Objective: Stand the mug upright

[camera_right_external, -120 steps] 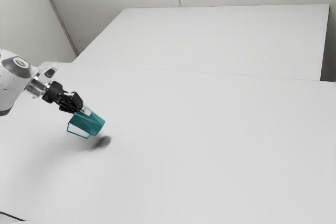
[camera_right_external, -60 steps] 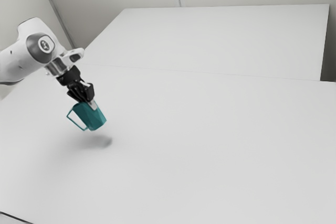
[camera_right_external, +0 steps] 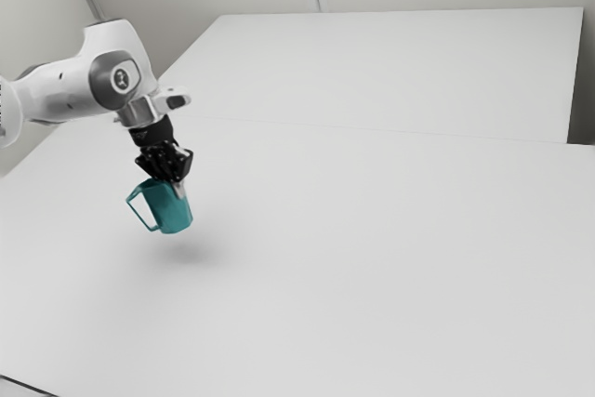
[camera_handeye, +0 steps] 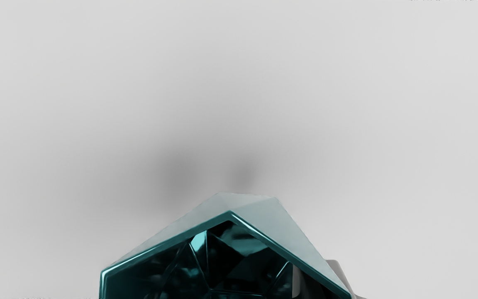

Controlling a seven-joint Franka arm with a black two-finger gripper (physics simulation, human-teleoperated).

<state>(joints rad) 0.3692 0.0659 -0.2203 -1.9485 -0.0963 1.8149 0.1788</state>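
Jaws of the black two-finger gripper [camera_right_external: 177, 187] are closed on the wall of the teal faceted mug [camera_right_external: 169, 211], pinching it at the rim. In the wrist view I confirm the grip: one pale fingertip [camera_handeye: 338, 272] lies against the outside of the wall, the other fingertip [camera_handeye: 296, 282] is inside the mouth. The interior is glossy and dark teal.

Mug position: suspended above the white tabletop [camera_right_external: 372, 267], in the exterior view's left part. Mug attitude: mouth up, base down, body leaning slightly, with the base offset toward the exterior view's right. The angular teal handle [camera_right_external: 139, 210] points toward the exterior view's left. A soft grey shadow [camera_right_external: 189, 253] lies on the tabletop below the mug.

Arm position: the white arm [camera_right_external: 70, 95] enters from the exterior view's left, with the gripper directed downward. A second flat white surface [camera_right_external: 390, 72] is at the far side. A thin dark line [camera_right_external: 28, 387] crosses the near left corner.
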